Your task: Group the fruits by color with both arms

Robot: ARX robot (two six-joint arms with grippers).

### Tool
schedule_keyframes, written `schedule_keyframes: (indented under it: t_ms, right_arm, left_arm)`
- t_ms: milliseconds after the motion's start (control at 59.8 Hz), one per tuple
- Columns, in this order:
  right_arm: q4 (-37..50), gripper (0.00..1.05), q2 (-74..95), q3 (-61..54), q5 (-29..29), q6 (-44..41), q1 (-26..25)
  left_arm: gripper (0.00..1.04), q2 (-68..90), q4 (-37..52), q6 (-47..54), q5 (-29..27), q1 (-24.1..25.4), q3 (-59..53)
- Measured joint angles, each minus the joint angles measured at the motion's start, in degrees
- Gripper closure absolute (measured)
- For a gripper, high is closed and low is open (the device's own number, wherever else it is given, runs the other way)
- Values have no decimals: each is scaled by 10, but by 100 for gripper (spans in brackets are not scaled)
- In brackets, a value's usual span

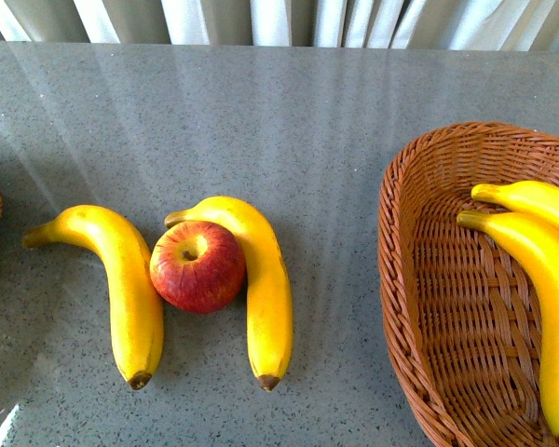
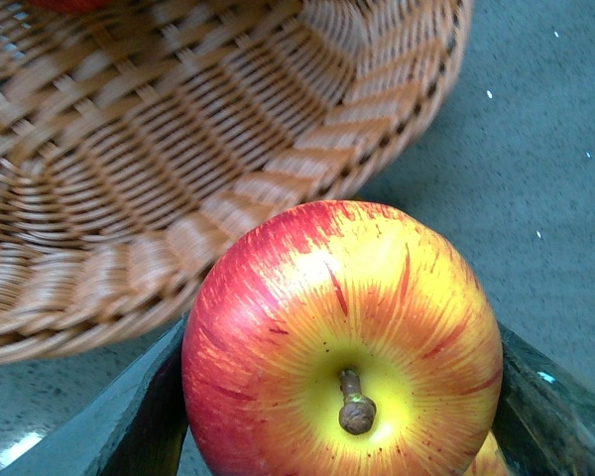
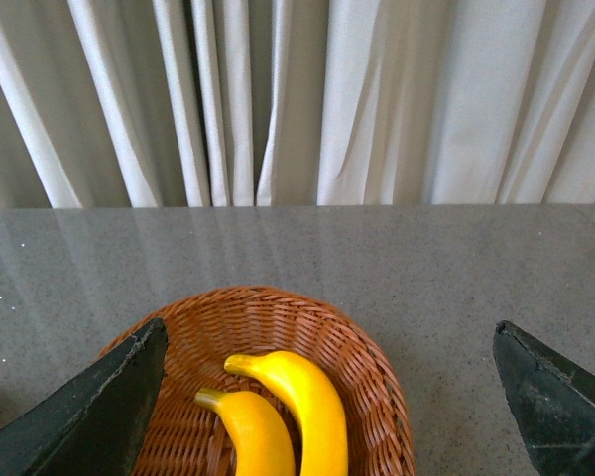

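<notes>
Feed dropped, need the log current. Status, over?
Left gripper shut on apple beside wicker basket. Right gripper open above right basket, two bananas inside. Table: second apple between loose bananas.

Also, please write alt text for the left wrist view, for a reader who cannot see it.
A red apple with yellow streaks sits between the two dark fingers of the left gripper, stem toward the camera. Beside it is a brown wicker basket on a grey table.
</notes>
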Motion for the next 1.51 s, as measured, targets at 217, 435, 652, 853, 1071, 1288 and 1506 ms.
schedule_keyframes:
  t_ms: [217,435,652,853,1071,1288,1506]
  right_arm:
    - [0,9,0,0,0,0,0]
    - [0,9,0,0,0,0,0]
    - [0,9,0,0,0,0,0]
    - [0,9,0,0,0,0,0]
    - [0,9,0,0,0,0,0]
    - [0,9,0,0,0,0,0]
    - [0,9,0,0,0,0,0]
  left_arm:
    - [34,-35,4,42,-2,92,-57]
    - [34,-19,83,98,22,177,-107]
    - [34,-10,110,130,23,202,-126]
    - [27,-10,110,138,24,207,-132]
    - [10,-12,113,144,32,205,-132]
    - [9,-48,94,157,20,156,-116]
    - [9,-35,142,231,21,41,-48]
